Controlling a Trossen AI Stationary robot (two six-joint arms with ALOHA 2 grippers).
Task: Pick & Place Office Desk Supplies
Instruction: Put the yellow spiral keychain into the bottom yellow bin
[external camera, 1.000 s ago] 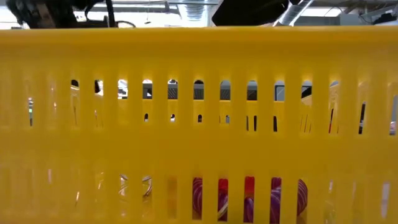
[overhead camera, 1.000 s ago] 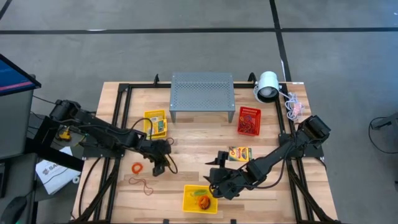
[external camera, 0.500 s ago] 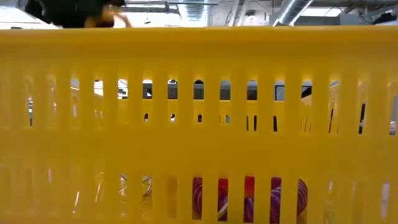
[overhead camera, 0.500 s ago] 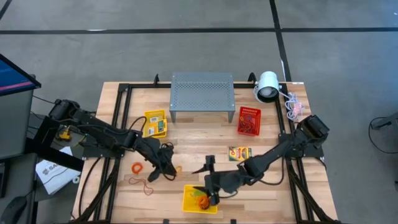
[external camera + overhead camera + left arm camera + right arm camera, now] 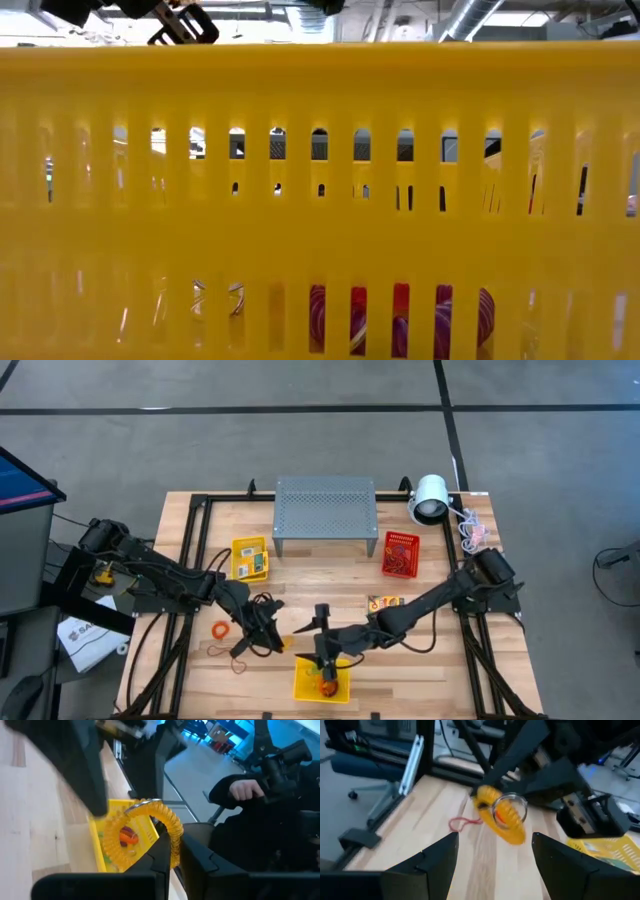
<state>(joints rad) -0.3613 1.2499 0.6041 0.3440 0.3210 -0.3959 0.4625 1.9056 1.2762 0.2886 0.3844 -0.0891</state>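
Observation:
My left gripper (image 5: 270, 637) is shut on a yellow coiled band (image 5: 150, 827) that carries a silver ring, left of the yellow basket (image 5: 322, 685) at the table's near edge. My right gripper (image 5: 310, 623) stands open over that basket and faces the band (image 5: 504, 815) without touching it. An orange band (image 5: 220, 628) and a reddish band (image 5: 232, 655) lie flat on the wood. One crayon box (image 5: 385, 602) lies flat beside the right arm. Another sits in a second yellow basket (image 5: 250, 558). The low view shows mostly the near basket's wall (image 5: 320, 150). My left gripper pinches one end of the coiled loop (image 5: 173, 851) between its two fingers. The fingers slant slightly downward, coming from the table's left. The rest of the loop stands out beyond the fingers, lifted clear of the table.
A grey perforated stand (image 5: 325, 512) and a white lamp (image 5: 430, 498) stand at the far edge, with a red basket (image 5: 399, 553) before them. The near basket holds orange items. A person's hand (image 5: 245, 790) shows beyond the table in the left wrist view.
My left gripper has risen from the table with the yellow coil, gone toward the near edge and the near basket, and tipped from pointing down to nearly level. My right gripper, still open, has swung toward the table's left over the near basket and tipped up toward level.

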